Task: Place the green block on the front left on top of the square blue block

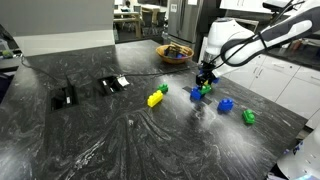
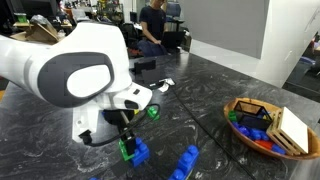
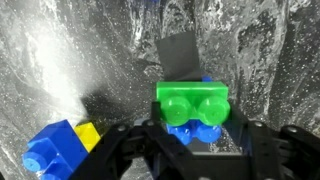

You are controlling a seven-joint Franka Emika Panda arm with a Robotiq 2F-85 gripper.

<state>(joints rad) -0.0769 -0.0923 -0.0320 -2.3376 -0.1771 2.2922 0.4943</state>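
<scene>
Evidently the black pincer (image 3: 196, 146) is hovering low over the dark marbled worktop (image 1: 120, 140), straddling the small bright-green plastic brick (image 3: 190, 100) that is sitting over the small squarish blue plastic brick (image 3: 195, 131), likely lining up their studs; whether it is clamping, I cannot tell.

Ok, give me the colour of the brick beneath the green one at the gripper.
Blue. Wrist view shows it best: the square blue block under the green block.
</scene>
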